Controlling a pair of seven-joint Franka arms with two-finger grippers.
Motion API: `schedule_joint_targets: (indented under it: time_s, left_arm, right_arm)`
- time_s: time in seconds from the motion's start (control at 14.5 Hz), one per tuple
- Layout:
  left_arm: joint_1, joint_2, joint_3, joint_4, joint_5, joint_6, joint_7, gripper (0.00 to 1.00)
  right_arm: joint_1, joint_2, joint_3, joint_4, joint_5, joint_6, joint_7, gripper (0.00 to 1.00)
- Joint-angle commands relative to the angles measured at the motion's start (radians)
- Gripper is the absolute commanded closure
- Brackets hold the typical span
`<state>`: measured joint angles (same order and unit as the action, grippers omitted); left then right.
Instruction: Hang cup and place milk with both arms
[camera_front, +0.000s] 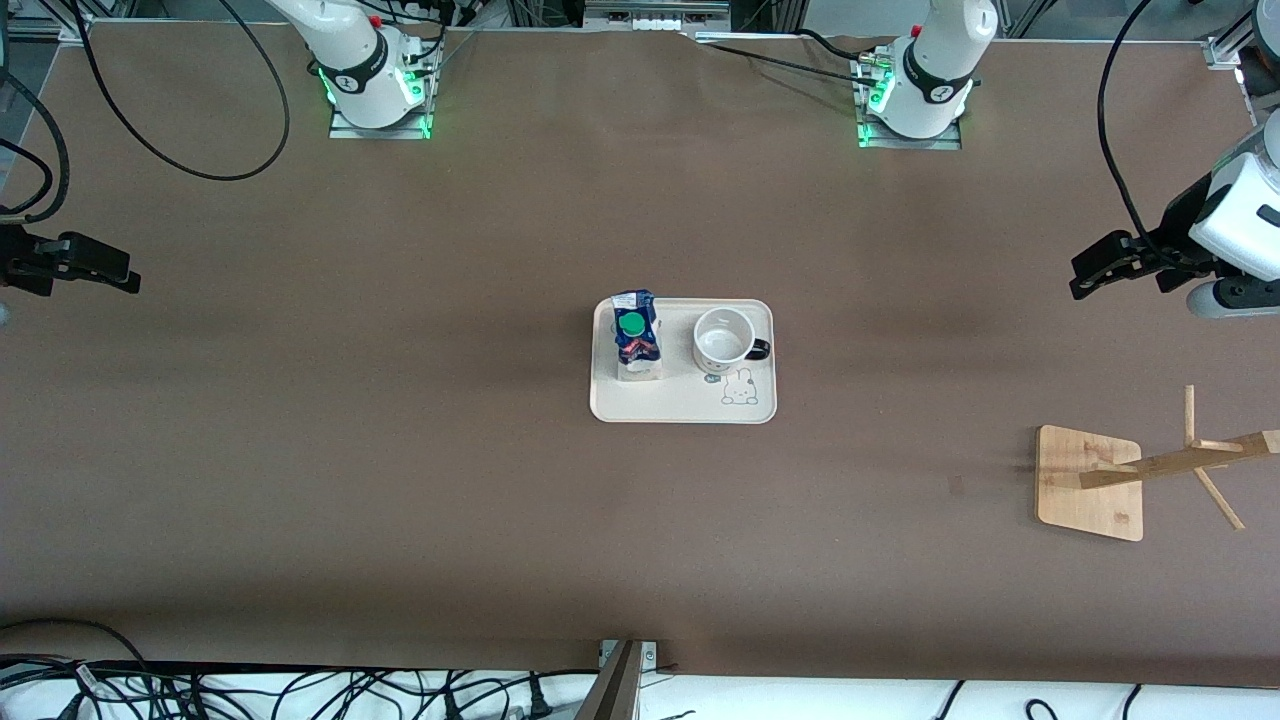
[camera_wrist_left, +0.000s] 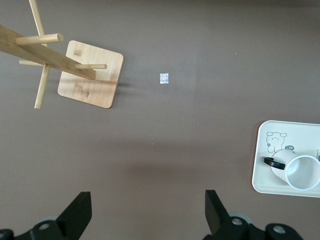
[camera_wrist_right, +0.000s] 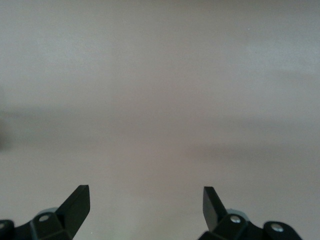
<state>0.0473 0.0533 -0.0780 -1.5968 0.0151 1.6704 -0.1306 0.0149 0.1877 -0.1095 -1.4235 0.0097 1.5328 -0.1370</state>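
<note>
Only the front view showed the milk (camera_front: 637, 338) standing beside the cup (camera_front: 724, 339) on the tray (camera_front: 683, 409) at the frame's center; my left wrist view caught the cup (camera_wrist_left: 296, 171), a tray corner and the wooden rack (camera_wrist_left: 90, 74). My left gripper (camera_front: 1092, 272) hung at mid-right and my right gripper (camera_front: 92, 265) at mid-left, both spread wide and empty.

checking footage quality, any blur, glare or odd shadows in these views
Front view: sharp, even light, green glow at both arm bases, soft shadows beside the tray. Left wrist view: crisp, rack casting a faint shadow. Right wrist view: washed out and hazy, only bare table past the open right pincer.
</note>
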Motion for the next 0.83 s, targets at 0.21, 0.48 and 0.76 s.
schedule_joint_targets:
  time_s: [0.21,0.48,0.76]
  left_arm:
    - [-0.006,0.010,-0.006,0.035,-0.006,-0.023,0.006,0.00]
    - [-0.006,0.008,-0.025,0.037,0.000,-0.023,0.006,0.00]
    - [-0.009,0.010,-0.026,0.037,0.005,-0.020,0.008,0.00]
  right_arm:
    - [0.030,0.035,0.002,0.017,0.004,-0.022,-0.010,0.00]
    - [0.040,0.038,0.004,0.008,0.010,-0.056,-0.013,0.00]
    - [0.086,0.079,0.011,0.009,0.036,-0.030,-0.006,0.00]
